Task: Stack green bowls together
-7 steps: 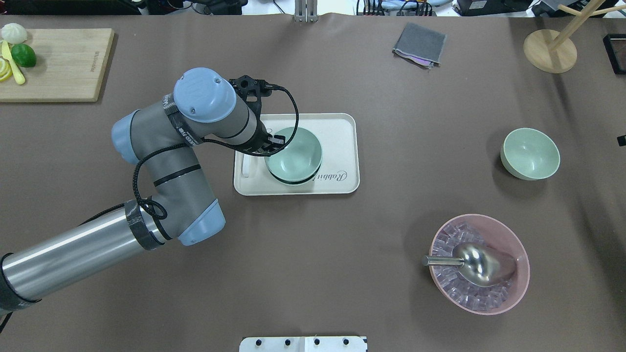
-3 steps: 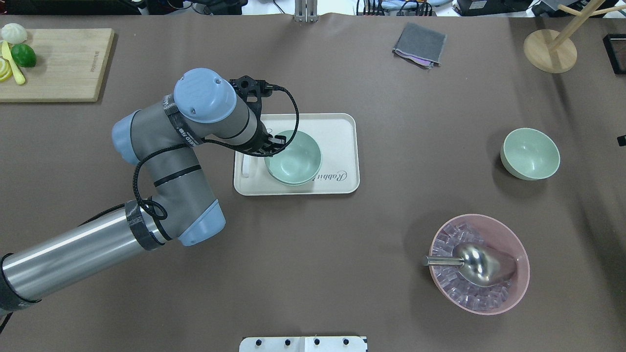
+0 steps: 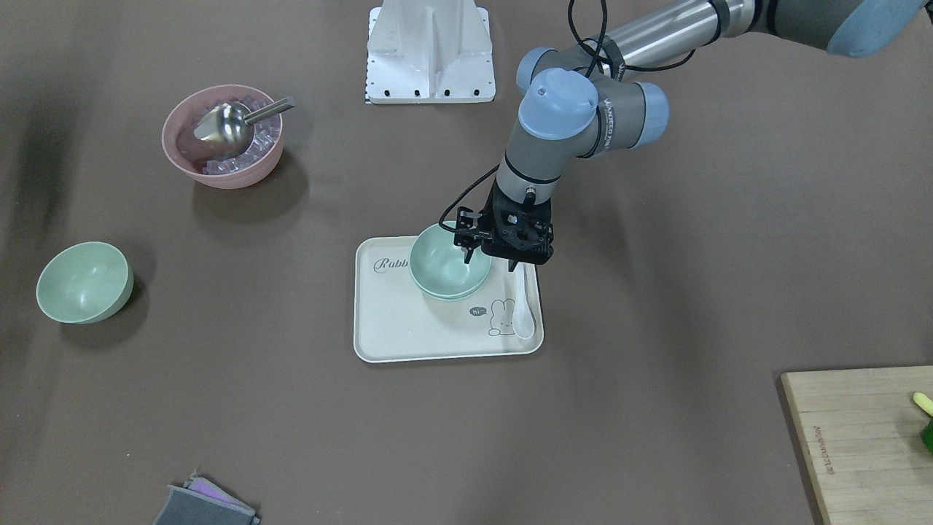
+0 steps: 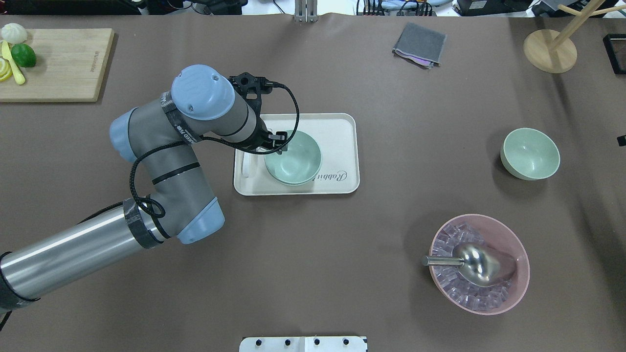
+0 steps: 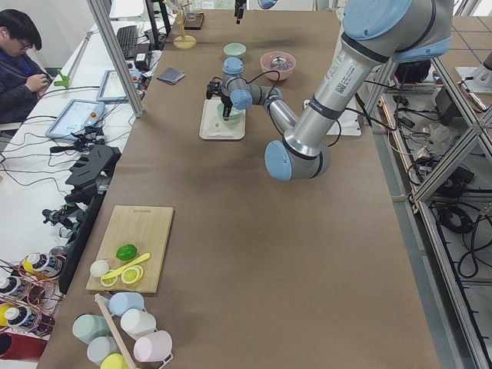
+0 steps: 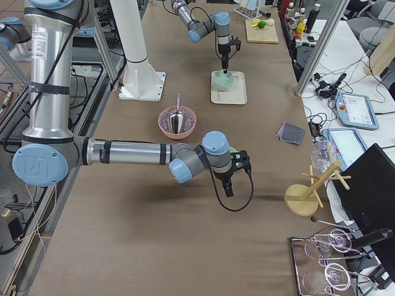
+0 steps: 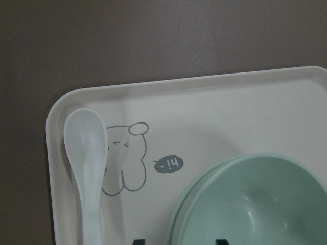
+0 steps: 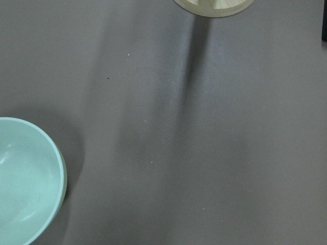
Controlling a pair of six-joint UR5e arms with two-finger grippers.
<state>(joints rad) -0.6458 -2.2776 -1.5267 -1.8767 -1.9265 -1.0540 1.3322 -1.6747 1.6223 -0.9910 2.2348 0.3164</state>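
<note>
Two nested green bowls [image 3: 446, 271] sit on the cream tray [image 3: 408, 337] at mid-frame. The left claw [image 3: 488, 262] is released, its fingers spread either side of their right rim. A third green bowl [image 3: 82, 283] stands alone on the tabletop [image 3: 656, 328] at far left. Whether the right claw [image 6: 229, 189] is clenched or released, I cannot tell.

Bare table [image 4: 420, 161] is seen between the tray [image 4: 345, 124] and the lone green bowl [image 4: 530, 153]; access from the robot-side edge is partly obstructed by the pink bowl [image 4: 516, 242] with its scoop [image 4: 481, 264].

Cream tray [image 3: 437, 337] printed "Rabb" in script, "hi" speech bubble [image 3: 477, 311] beside rabbit drawing [image 3: 501, 319]
</note>
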